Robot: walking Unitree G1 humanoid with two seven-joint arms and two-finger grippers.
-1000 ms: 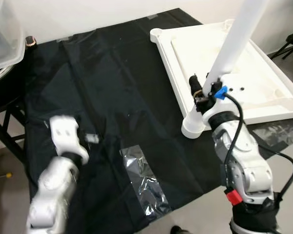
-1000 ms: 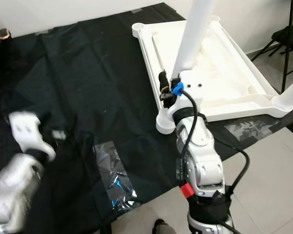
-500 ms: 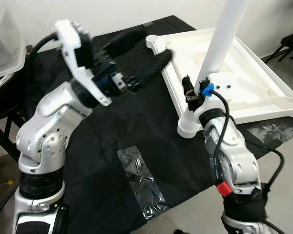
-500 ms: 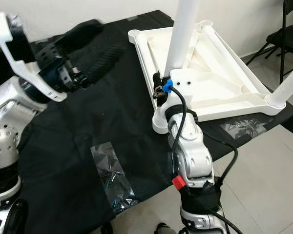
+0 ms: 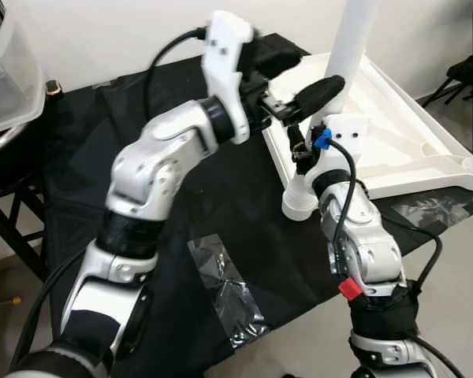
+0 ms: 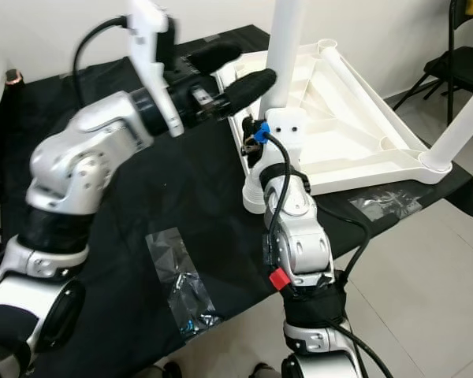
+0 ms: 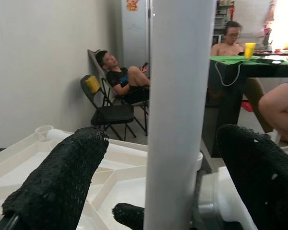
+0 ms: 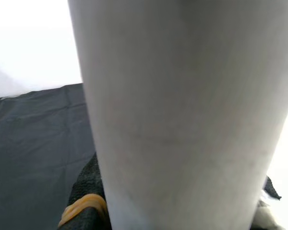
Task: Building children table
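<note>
Inverted white moulded-plastic children's table top [image 5: 426, 150], resting underside-up on the black sheet-covered work surface [image 5: 158, 157] at its far right corner, with one smooth white cylindrical table leg [image 6: 282, 47] standing upright in the corner socket nearest us. We held that leg low down with our right gripper [image 5: 299, 146], clenched on the tube just above the socket; its black fingers were largely hidden behind the leg. Our left gripper [image 7: 156, 182] had its two fingers parted, one to each side of the same leg higher up, not yet touching it, so that pincer was released. A second white leg [image 6: 465, 118] rose from the socket at the top's near right corner. A crinkled clear plastic bag [image 5: 229, 287] lay flat on the sheet near its front edge.

We judged the leg to be light, hollow and rigid, with a glossy, slippery surface; the textured finger pads [image 7: 62, 182] should bite best on the straight mid-shaft, square to its axis. The ribbed top looked stiff but light enough to slide on the sheet if pushed sideways.
</note>
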